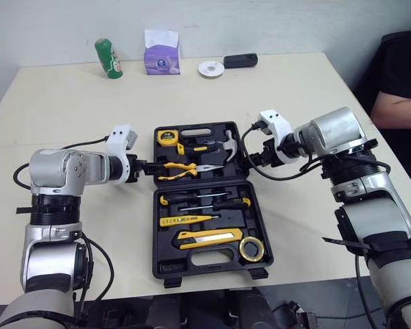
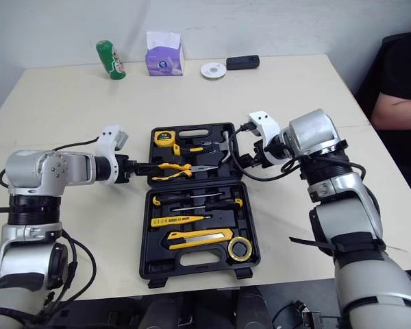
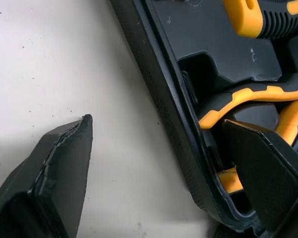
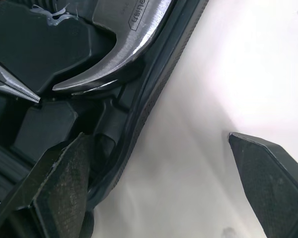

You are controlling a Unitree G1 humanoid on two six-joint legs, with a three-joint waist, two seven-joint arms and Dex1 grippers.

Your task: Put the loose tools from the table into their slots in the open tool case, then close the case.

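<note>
The black tool case [image 1: 212, 260] lies open on the table's near middle. Its far half holds a yellow tape measure [image 1: 167, 136], yellow-handled pliers [image 1: 178, 169] and a hammer [image 1: 227, 147]. Its near half holds screwdrivers [image 1: 205, 201], a utility knife [image 1: 205, 237] and a tape roll [image 1: 251, 248]. My left gripper [image 1: 149, 166] is open at the far half's left edge; in the left wrist view, the left gripper [image 3: 156, 124] straddles the case wall beside the pliers handle [image 3: 248, 96]. My right gripper [image 1: 250, 161] is open at the right edge, and the right gripper [image 4: 159, 136] straddles the wall by the hammer claw [image 4: 114, 54].
At the table's far edge stand a green can [image 1: 108, 58], a purple tissue box [image 1: 162, 55], a white disc [image 1: 210, 68] and a black device [image 1: 240, 60]. A person in black [image 1: 401, 82] sits at the right. Bare tabletop surrounds the case.
</note>
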